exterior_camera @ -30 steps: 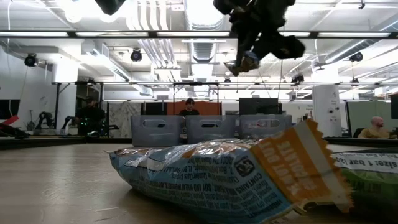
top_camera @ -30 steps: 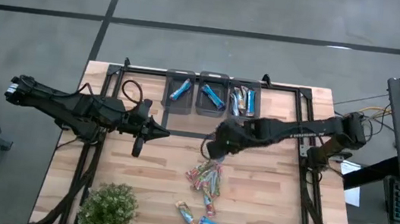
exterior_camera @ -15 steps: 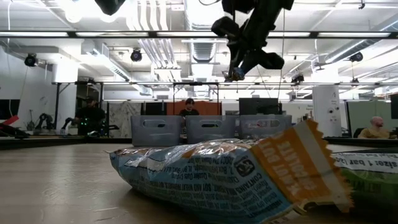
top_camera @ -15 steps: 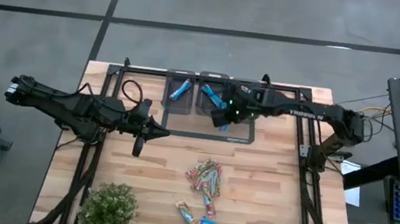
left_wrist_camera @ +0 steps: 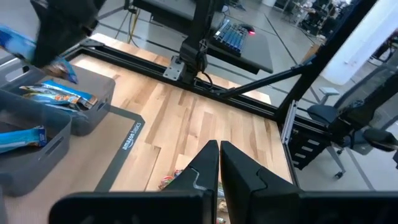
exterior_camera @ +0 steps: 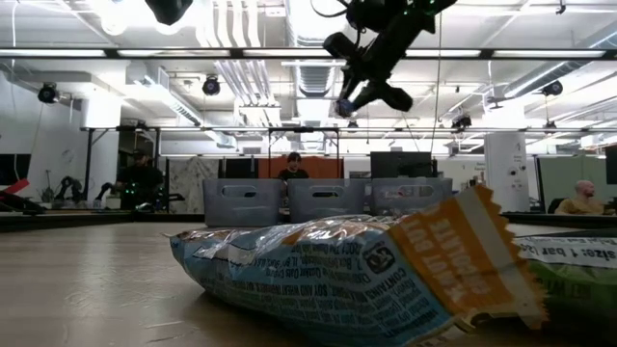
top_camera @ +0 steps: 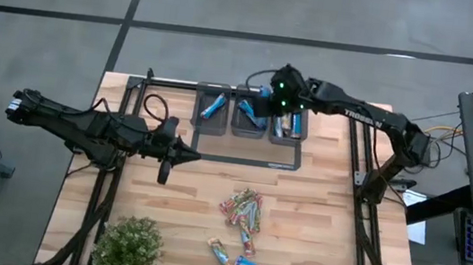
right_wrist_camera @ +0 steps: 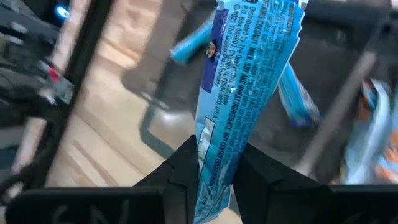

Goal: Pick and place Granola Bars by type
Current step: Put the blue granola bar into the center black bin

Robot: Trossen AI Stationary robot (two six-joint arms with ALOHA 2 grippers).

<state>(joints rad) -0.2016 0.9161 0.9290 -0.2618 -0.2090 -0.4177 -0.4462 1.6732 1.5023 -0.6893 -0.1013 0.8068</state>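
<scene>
We are holding a blue bar (right_wrist_camera: 249, 81) pinched between the right gripper's (top_camera: 270, 98) fingers, hanging above the three grey bins (top_camera: 211, 122) at the table's far edge, about over the middle bin (top_camera: 248, 129). That bin and the left one are each holding blue bars; the right bin (top_camera: 288, 132) is holding mixed-looking wrappers. Our left gripper (left_wrist_camera: 219, 163) is waiting clenched and empty over the left half of the table.

We are risking a wrong drop: the bar is dangling long and loose, so letting go off-centre could be landing it on a bin wall or in the neighbouring bin. A thin grip on a slick wrapper could also be slipping early. More bars (top_camera: 245, 208) are lying mid-table, unsorted.
</scene>
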